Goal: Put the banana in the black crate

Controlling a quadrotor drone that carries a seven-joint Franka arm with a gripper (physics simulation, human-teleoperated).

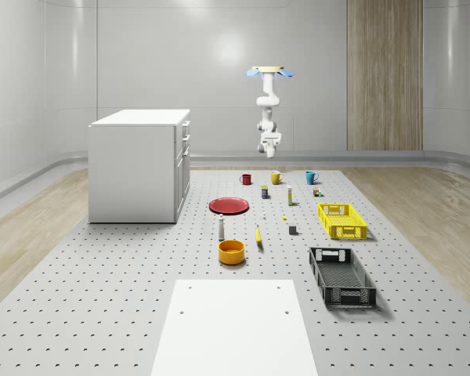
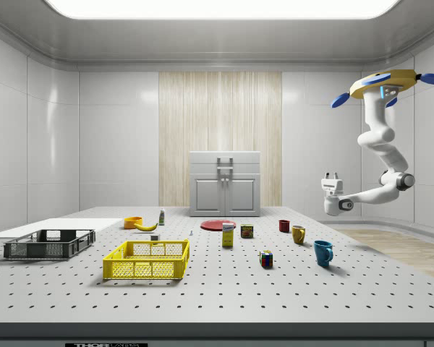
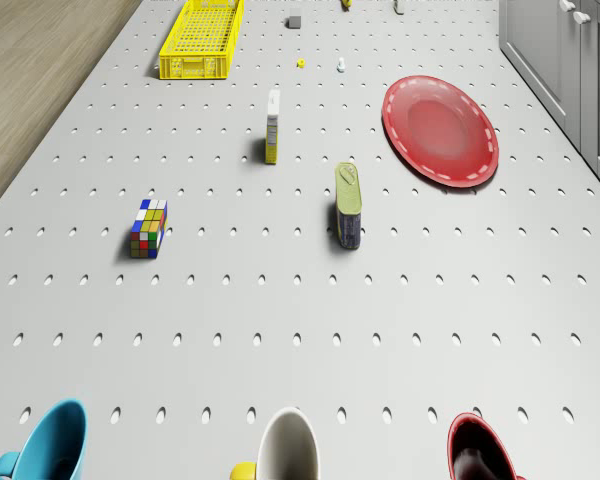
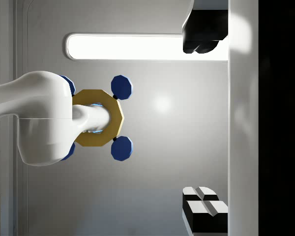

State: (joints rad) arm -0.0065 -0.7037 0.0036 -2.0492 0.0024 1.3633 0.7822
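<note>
— Yellow banana (image 1: 258, 235) – where does it lie?

— On the perforated table (image 1: 102, 313), just right of the orange bowl (image 1: 231, 251) in the whole-scene view, with a small white bottle (image 1: 221, 229) near its left. The black crate (image 1: 352, 297) stands well apart, at that view's near right, nearer than the yellow crate (image 1: 342, 221).

— And the robot?

— The drone (image 2: 385, 83) hovers high over the table's far end, beyond the red mug (image 1: 246, 179), yellow mug (image 1: 276, 178) and blue mug (image 1: 311, 177). The gripper (image 2: 331, 175) points upward, fingers spread wide, holding nothing.

— What could go wrong?

— My guess: the approach is long, and a can (image 3: 348, 205), a narrow box (image 3: 272, 126) and a Rubik's cube (image 3: 149, 227) stand along it, so a low arm might knock one over. At the banana, the bowl and bottle crowd one side; a wide descent could clip them. The fruit's curve may let it twist out of a shallow pinch. Both it and the nearer-lying yellow crate share a colour – an easy mix-up.

— Any writing?

— The can and box carry labels, but nothing I can read.
</note>
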